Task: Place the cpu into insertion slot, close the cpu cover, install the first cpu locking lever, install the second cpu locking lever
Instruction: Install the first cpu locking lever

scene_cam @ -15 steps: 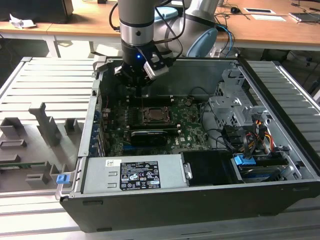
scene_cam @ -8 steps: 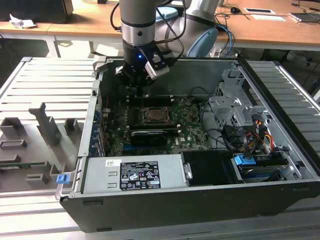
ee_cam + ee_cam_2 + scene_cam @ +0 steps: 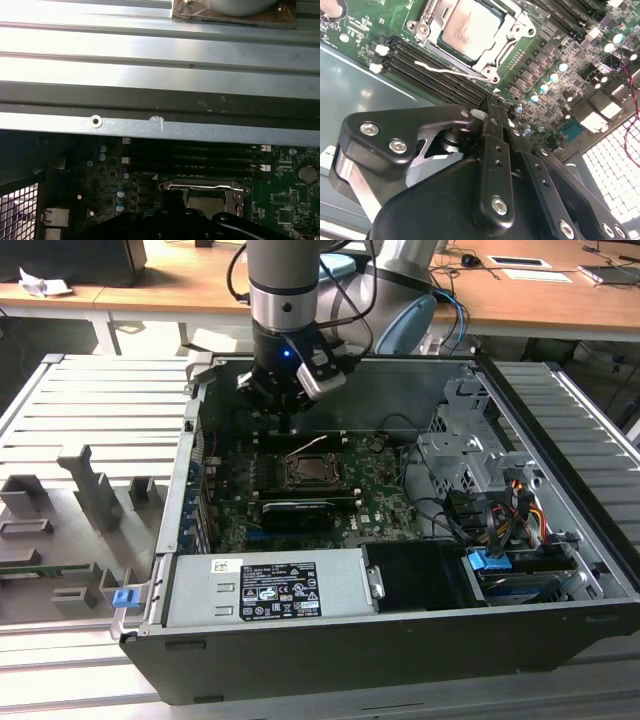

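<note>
cpu [image 3: 470, 27]: seated mid-motherboard in insertion slot [image 3: 517, 30]; light, fragile, edges only.
gripper [image 3: 492, 112]: clenched, empty.

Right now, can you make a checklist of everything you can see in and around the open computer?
Surface: green motherboard lying flat inside the open case.
Job's things: cpu sits in the insertion slot; cpu cover is down around it; a thin wire lever stands off beside the socket.
Clutter: grey moulded tray at the exterior view's left of the case.
Grippers: gripper hangs above the board near the socket, holding nothing.
Cables: coloured wire bundle by the drive cage.
Surroundings: wooden desk behind; power supply box in front.
</note>
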Robot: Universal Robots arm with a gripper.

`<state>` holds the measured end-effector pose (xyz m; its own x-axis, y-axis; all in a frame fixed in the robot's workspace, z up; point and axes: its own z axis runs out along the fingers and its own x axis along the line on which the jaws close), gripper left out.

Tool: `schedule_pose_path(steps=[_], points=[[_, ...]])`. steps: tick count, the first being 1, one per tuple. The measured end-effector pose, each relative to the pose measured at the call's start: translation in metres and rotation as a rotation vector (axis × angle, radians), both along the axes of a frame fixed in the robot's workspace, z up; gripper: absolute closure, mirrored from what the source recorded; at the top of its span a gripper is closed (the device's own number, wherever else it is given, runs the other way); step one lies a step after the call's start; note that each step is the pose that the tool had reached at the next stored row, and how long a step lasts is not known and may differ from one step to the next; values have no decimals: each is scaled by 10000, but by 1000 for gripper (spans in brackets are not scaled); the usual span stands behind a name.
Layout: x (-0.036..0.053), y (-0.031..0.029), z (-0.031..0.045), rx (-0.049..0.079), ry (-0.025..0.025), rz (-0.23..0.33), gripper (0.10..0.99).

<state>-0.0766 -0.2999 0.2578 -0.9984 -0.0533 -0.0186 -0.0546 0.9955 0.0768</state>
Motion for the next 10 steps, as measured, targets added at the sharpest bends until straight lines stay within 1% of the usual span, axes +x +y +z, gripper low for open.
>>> schedule_pose_path(steps=[10], points=[[65, 0, -1, 0, 0, -3, 980]])
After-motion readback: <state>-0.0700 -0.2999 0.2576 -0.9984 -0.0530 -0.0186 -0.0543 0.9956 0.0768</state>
